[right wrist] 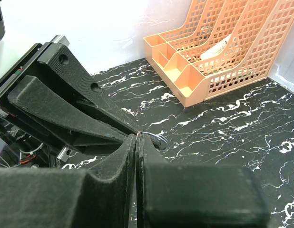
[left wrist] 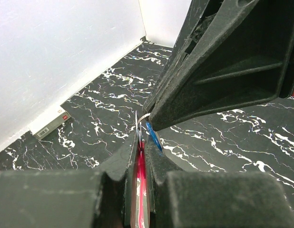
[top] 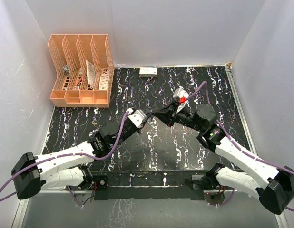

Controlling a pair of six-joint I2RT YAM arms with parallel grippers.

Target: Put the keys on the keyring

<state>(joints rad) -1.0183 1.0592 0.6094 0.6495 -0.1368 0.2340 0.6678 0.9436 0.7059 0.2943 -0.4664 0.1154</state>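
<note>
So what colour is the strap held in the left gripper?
The strap is red-pink, clearest in the left wrist view.

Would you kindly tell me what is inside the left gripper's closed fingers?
The keyring's red strap is pinched in the left gripper, ring poking out beside the blue key. The strap's lower end is covered.

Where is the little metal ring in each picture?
Top external: too small to make out; look mid-picture, where the two arms' jaws meet.
Left wrist: the ring is at the centre, above the red strap and beside the blue key.
Right wrist: the ring is at the centre, poking out past the jaws.
Shared landmark: the black marbled table.
</note>
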